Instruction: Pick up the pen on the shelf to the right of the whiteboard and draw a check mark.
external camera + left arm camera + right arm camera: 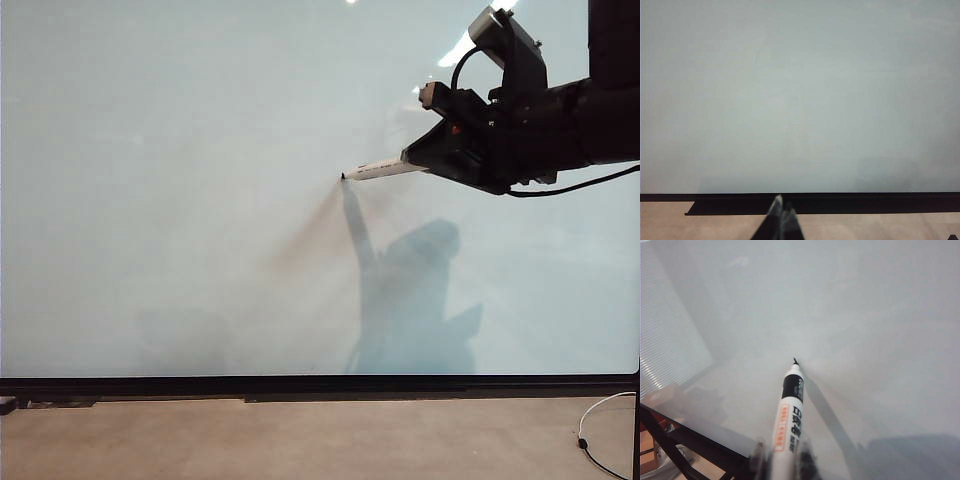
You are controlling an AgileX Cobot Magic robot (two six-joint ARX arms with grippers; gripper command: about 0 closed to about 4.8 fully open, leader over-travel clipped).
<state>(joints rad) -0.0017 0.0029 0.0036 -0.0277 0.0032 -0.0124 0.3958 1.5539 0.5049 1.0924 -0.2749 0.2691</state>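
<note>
The whiteboard (180, 200) fills the exterior view, pale and glossy. My right gripper (415, 163) reaches in from the upper right and is shut on the pen (385, 170), a slim white marker pointing left. The pen's black tip meets its own shadow on the board. In the right wrist view the pen (790, 415) sticks out between the fingers of the right gripper (782, 457) toward the whiteboard (865, 315). The left gripper (782, 207) shows only in the left wrist view, low before the whiteboard (800, 100), fingertips together and holding nothing. No check mark shows on the board. The shelf is out of view.
A thin black frame (320, 385) runs along the board's bottom edge, with a tan surface (300, 440) below it. A white cable (600, 420) lies at the lower right. The arm's shadow (410, 300) falls on the board.
</note>
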